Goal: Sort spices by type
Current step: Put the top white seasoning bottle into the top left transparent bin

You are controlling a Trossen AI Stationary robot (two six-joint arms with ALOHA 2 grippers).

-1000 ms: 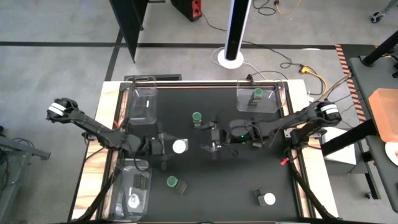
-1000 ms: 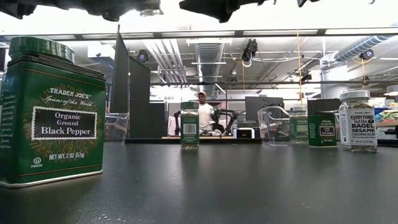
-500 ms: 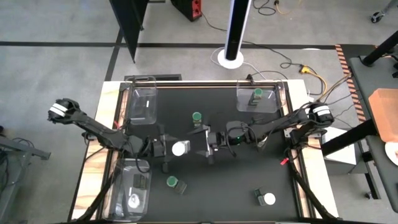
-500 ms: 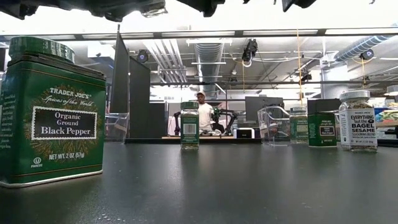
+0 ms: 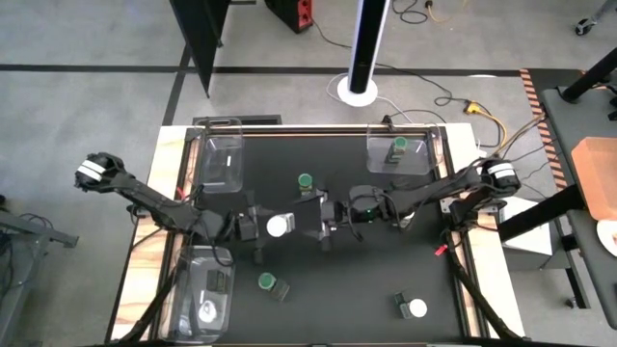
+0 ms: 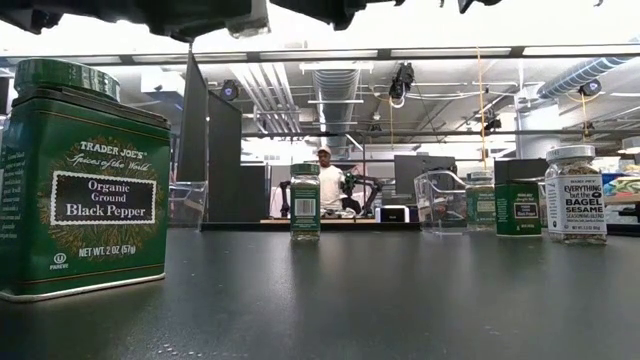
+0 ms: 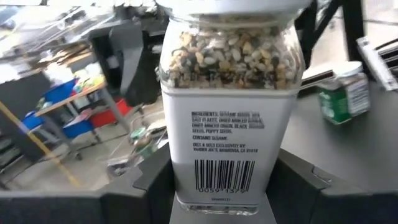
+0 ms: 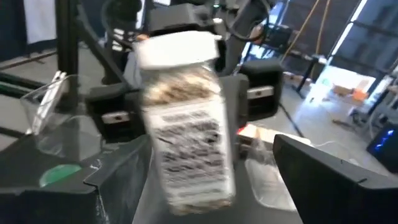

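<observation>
The left gripper [image 5: 258,227] is clamped on the white-lid jar [image 5: 278,226], lifted over the middle of the table [image 5: 337,289]; the right gripper [image 5: 318,220] comes in from the other side with its jaws spread wide, open toward the jar but still short of it, not touching. The jar looks like hard, smooth glass full of seeds — light but slippery, and it may break; best held on its flat sides, below the lid.

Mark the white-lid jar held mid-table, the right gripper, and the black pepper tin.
white-lid jar [image 5: 278,226]: high view, on its lid.
right gripper [image 5: 308,215]: high view, between its fingertips.
black pepper tin [image 6: 85,190]: low view, on its front label.
</observation>
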